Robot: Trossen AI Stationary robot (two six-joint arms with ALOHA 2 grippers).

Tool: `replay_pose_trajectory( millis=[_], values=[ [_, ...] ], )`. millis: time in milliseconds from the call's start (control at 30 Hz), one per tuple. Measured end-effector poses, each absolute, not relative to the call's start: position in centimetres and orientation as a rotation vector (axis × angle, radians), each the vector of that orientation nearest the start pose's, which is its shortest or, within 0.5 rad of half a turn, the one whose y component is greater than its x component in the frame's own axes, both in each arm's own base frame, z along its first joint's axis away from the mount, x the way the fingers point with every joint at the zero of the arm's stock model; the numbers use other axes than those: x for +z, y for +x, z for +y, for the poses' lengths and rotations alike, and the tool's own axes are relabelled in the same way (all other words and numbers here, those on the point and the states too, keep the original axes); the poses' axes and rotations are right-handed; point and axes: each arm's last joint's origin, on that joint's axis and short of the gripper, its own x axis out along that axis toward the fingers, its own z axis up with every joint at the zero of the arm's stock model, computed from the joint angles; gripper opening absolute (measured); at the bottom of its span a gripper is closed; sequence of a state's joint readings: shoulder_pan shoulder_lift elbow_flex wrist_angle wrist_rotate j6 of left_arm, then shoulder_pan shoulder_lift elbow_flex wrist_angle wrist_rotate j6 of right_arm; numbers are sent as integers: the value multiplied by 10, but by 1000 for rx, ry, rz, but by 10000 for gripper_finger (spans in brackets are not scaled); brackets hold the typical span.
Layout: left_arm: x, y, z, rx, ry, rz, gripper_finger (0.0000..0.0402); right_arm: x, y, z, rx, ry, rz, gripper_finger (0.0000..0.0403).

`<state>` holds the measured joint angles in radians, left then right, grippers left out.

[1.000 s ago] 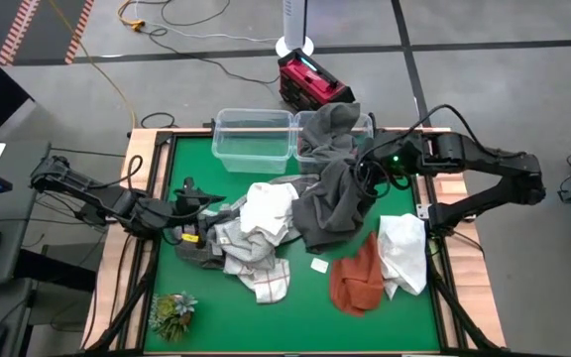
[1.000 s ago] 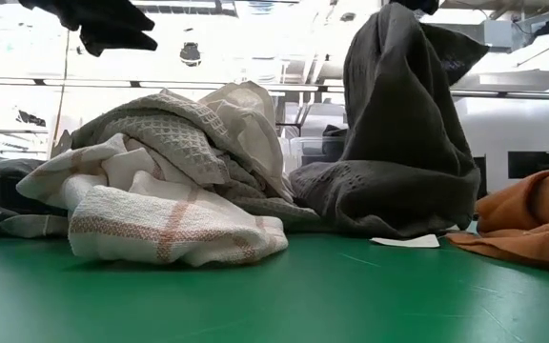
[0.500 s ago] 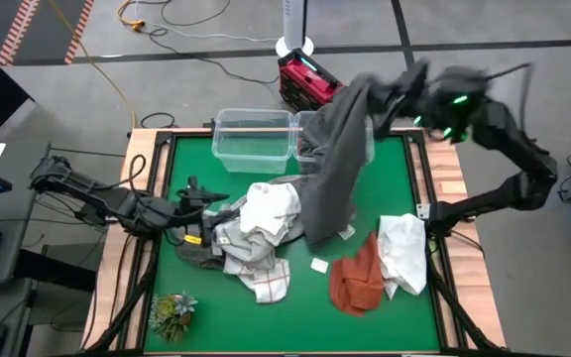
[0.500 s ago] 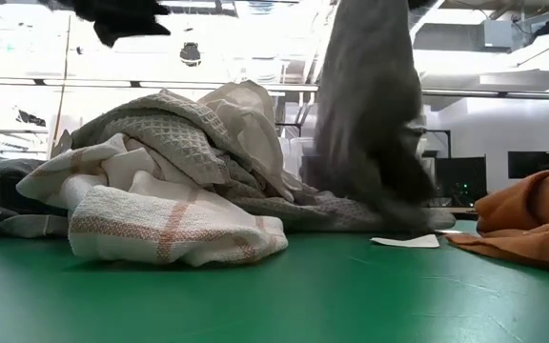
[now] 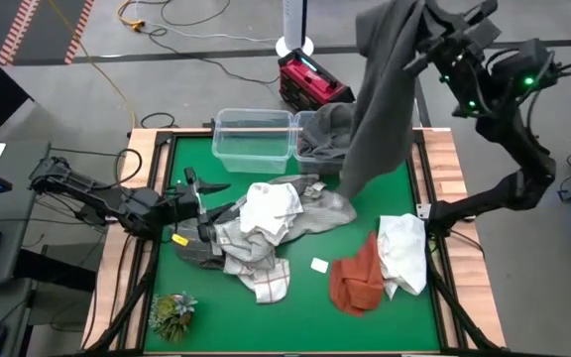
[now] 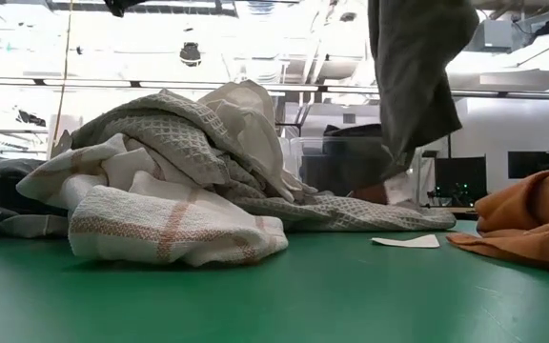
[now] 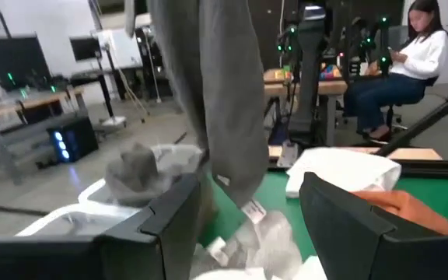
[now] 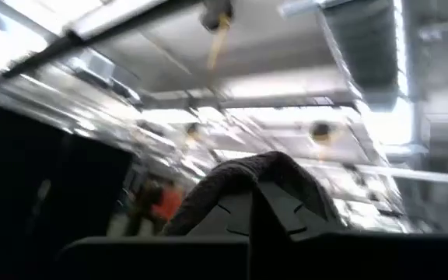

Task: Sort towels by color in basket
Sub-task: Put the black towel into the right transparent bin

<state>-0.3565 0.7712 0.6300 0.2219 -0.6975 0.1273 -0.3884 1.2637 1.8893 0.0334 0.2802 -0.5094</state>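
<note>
Right gripper (image 5: 426, 22) is lifted high above the far edge of the table, at about one o'clock from the table centre, and its fingers are pressed together on the top corner of a long dark grey soft towel (image 5: 380, 89). You see this towel hanging straight down from the pinch; its lower end seems just clear of the green table top (image 5: 305, 317), close to the two clear plastic bins (image 5: 254, 139) at twelve o'clock. In the low view the same cloth (image 6: 416, 76) hangs above the mat, free of the heap.

You should expect this towel to be light and very limp. It will swing and fold when you move the arm, and its low end can drag over the bin rim or catch another cloth. The grip at one corner seems enough, because the fabric is rough and not slippery.

Left gripper (image 5: 194, 203) waits at nine o'clock with fingers spread, above the pile of white and grey checked towels (image 5: 256, 238). A rust orange crumpled towel (image 5: 357, 280) and a white towel (image 5: 402, 253) lie at four o'clock, well apart from both grippers.
</note>
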Motion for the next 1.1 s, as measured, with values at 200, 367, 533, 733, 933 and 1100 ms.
replay_pose_trajectory(
  millis=[200,367,533,733,933,1100],
  values=[
    [322,167,-40,365,137,-60,208,610,191,-106,-802,-565,-525,24],
    [320,168,-39,368,118,-48,208,620,208,-143,-877,-548,-526,24],
    [318,168,-39,365,101,-28,208,630,207,-177,-968,-544,-527,24],
    [311,167,-39,362,90,33,208,621,190,-193,-1003,-522,-418,24],
    [309,167,-38,381,125,54,208,602,181,-190,-932,-463,-101,24],
    [309,166,-35,452,100,57,208,562,202,-197,-861,-339,246,24]
  ],
)
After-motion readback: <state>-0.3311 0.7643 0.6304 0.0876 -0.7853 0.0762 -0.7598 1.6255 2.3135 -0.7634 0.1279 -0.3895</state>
